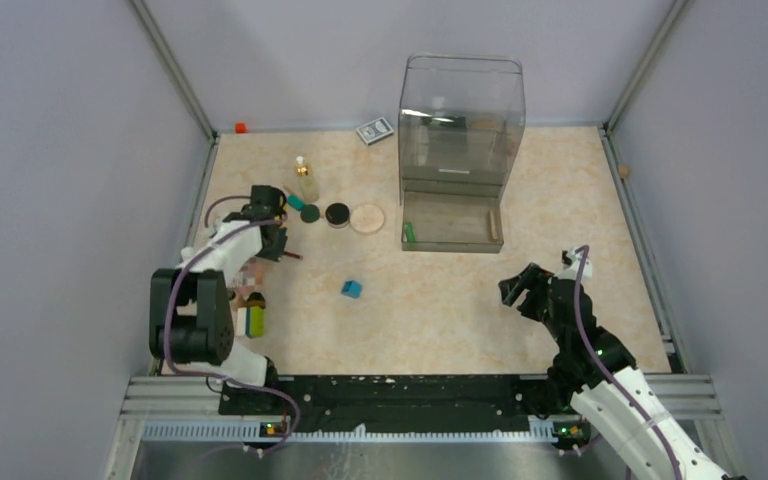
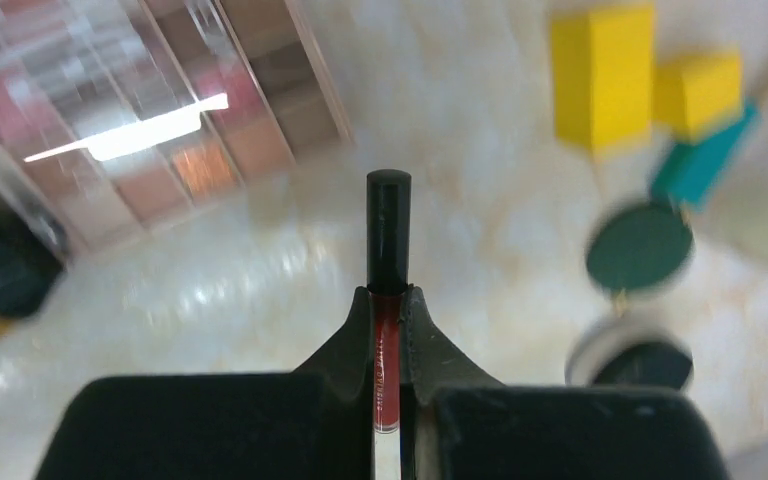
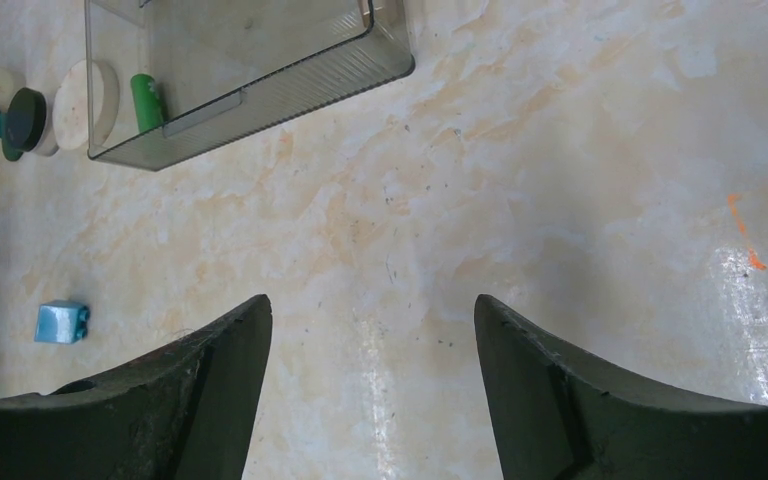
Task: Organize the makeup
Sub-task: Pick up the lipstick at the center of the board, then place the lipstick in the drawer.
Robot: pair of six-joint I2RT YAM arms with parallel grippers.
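My left gripper [image 2: 388, 296] is shut on a slim lip gloss tube [image 2: 388, 230] with red contents and a black cap that sticks out past the fingertips. In the top view that gripper [image 1: 278, 246] hangs over the table's left side. A pinkish checkered palette [image 2: 150, 110] lies beside it. Further back stand a gold-capped clear bottle [image 1: 306, 183], a black round compact [image 1: 337, 214] and a beige round disc [image 1: 367, 218]. My right gripper [image 3: 372, 310] is open over bare table at the right [image 1: 526, 290], holding nothing.
A clear organizer box [image 1: 455, 170] stands at the back centre with a green tube [image 1: 410, 232] in its tray. A blue cube [image 1: 351, 289] lies mid-table. Yellow blocks [image 2: 600, 75], a teal block [image 2: 700, 165] and a dark green disc [image 2: 640, 247] sit near the compact. A patterned card box [image 1: 374, 131] lies at the back.
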